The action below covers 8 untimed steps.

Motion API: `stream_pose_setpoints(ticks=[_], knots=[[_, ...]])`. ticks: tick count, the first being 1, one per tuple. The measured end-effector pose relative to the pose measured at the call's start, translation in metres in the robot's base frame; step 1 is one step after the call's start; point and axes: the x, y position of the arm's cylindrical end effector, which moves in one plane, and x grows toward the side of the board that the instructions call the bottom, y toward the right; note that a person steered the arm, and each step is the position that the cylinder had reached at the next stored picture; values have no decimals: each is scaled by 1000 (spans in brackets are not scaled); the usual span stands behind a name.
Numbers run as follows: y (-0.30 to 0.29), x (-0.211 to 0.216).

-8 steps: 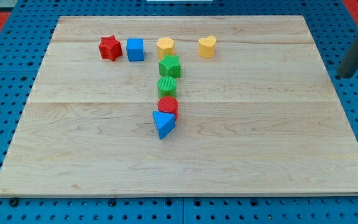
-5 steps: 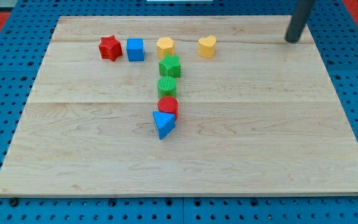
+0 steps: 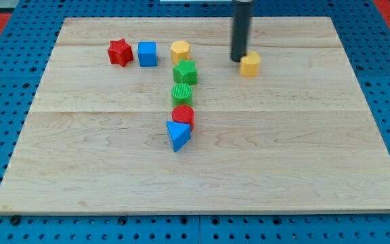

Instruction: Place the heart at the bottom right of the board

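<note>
The yellow heart (image 3: 250,65) lies on the wooden board (image 3: 303,156), right of centre near the view's top. My tip (image 3: 239,59) stands at the heart's upper left side, touching it. The dark rod rises from there out of the view's top.
A red star (image 3: 120,51), a blue cube (image 3: 147,53) and a yellow hexagon (image 3: 180,51) form a row at the top left. Below it runs a column: a green star (image 3: 185,72), a green cylinder (image 3: 182,94), a red cylinder (image 3: 183,115), a blue triangle (image 3: 177,135).
My tip swept from the board's right edge leftward along the top to the heart. The heart has slid right and a little down from its place beside the yellow hexagon.
</note>
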Motion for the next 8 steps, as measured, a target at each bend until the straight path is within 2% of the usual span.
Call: stream_pose_setpoints(ticks=[1, 2, 3, 4, 5, 6, 7, 8], knots=[[2, -7], [16, 69], [35, 101], [37, 94], [58, 120], [58, 166], [51, 147], [41, 163]])
